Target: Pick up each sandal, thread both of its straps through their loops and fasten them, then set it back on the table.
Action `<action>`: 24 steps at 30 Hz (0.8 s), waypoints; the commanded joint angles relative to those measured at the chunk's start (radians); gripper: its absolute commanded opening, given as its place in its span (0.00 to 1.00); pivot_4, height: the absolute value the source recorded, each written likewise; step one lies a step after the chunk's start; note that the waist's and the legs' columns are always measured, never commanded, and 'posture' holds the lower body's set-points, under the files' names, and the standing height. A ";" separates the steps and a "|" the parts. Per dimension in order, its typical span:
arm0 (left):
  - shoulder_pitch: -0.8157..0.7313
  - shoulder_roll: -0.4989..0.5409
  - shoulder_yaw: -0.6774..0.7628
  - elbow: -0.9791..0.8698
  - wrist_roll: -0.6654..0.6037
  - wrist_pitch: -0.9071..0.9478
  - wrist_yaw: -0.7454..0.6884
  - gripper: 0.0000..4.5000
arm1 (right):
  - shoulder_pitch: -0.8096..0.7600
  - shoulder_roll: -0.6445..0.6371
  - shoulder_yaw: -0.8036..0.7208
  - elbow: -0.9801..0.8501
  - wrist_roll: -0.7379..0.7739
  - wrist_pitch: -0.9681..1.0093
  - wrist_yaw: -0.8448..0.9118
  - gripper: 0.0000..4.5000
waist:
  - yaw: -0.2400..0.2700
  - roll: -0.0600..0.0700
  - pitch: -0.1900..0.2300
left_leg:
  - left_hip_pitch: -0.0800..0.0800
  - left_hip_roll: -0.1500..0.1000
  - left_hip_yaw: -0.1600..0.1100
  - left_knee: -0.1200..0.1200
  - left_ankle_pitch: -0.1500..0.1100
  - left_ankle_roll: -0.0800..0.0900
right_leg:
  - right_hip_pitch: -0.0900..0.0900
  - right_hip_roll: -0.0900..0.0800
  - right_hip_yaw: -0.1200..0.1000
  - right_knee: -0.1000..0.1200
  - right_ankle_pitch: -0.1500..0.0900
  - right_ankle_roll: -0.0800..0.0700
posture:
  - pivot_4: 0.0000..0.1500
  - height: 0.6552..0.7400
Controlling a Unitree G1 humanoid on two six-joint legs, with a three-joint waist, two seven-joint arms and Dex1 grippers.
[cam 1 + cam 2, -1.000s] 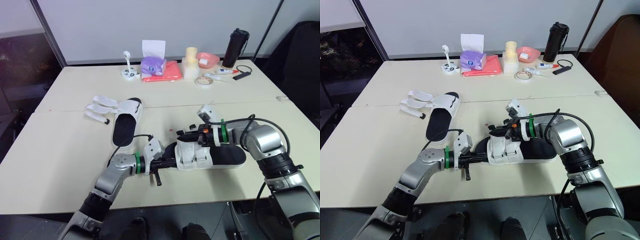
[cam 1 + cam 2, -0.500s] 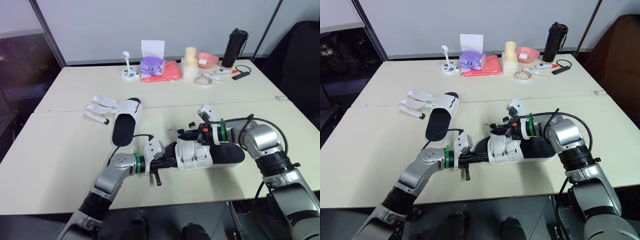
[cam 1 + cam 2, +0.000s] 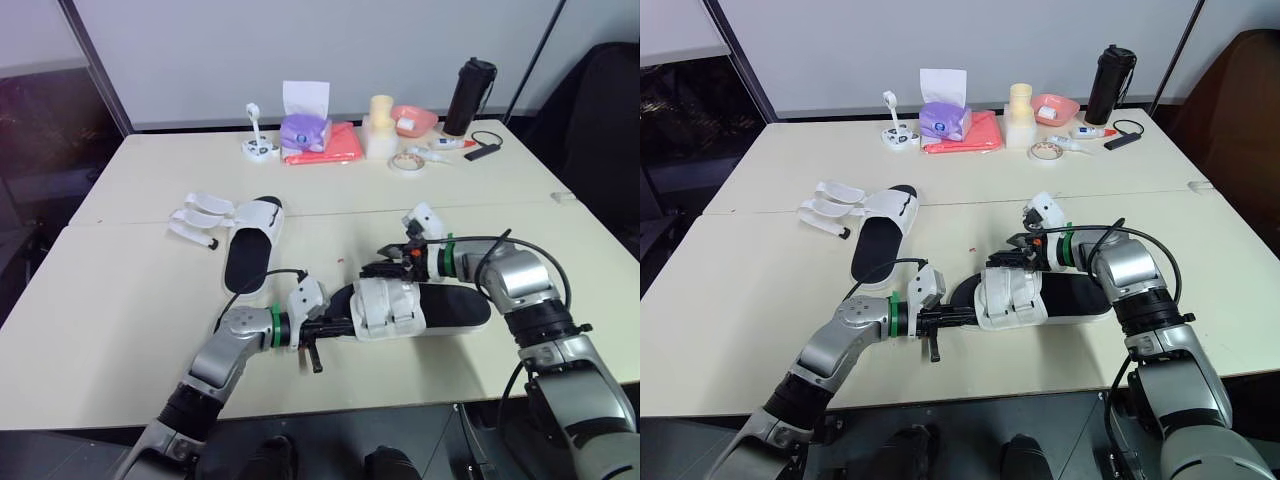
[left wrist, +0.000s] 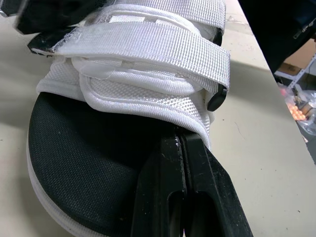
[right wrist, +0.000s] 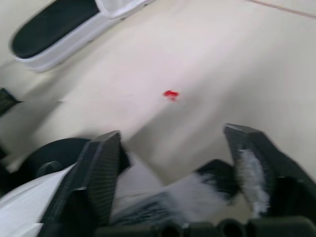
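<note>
The near sandal lies flat on the table in the lower middle of the head view. Its two white straps are folded across the upper. At its left end, the left gripper has its black fingers pressed together, tips against the black footbed's edge; whether they pinch anything cannot be told. Above the straps' upper edge, the right gripper hangs with its fingers spread wide, gripping nothing. The second sandal rests left of centre, its loose straps splayed toward the left.
</note>
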 commanded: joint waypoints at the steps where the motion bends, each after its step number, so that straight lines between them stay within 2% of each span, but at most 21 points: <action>1: 0.017 0.005 -0.025 0.028 0.008 0.010 -0.002 0.00 | -0.021 -0.003 0.012 -0.008 -0.051 -0.058 0.007 0.76 | 0.000 0.000 0.000 | 0.000 0.000 0.000 0.000 0.000 0.000 | 0.000 0.000 0.000 0.000 0.000 0.000 | 1.00 1.00; 5: 0.019 0.003 -0.022 0.030 0.008 0.008 0.000 0.00 | -0.008 -0.018 0.072 -0.034 -0.135 -0.157 0.034 0.76 | -0.001 0.000 0.000 | 0.000 0.000 0.000 0.000 0.000 0.000 | 0.000 0.000 0.000 0.000 0.000 0.000 | 1.00 1.00; 10: 0.022 0.001 -0.019 0.030 0.007 0.009 0.005 0.00 | -0.041 -0.014 0.019 -0.013 -0.144 -0.178 0.016 0.76 | 0.000 0.000 0.000 | 0.000 0.000 0.000 0.000 0.000 0.000 | 0.000 0.000 0.000 0.000 0.000 0.000 | 1.00 1.00; 16: 0.028 -0.002 -0.008 0.028 0.006 0.000 0.024 0.00 | -0.081 -0.075 -0.135 -0.109 -0.043 -0.033 0.010 0.76 | 0.003 0.000 0.000 | -0.001 0.000 0.000 0.000 0.000 0.000 | -0.001 0.000 0.000 0.000 0.000 0.000 | 1.00 1.00; 24: 0.020 -0.003 0.031 0.033 -0.009 -0.020 0.051 0.00 | 0.110 -0.198 -0.281 -0.415 0.102 0.199 0.016 0.76 | 0.005 0.000 0.000 | -0.002 0.000 0.000 0.000 0.000 0.000 | -0.001 0.000 0.000 0.000 0.000 0.000 | 1.00 1.00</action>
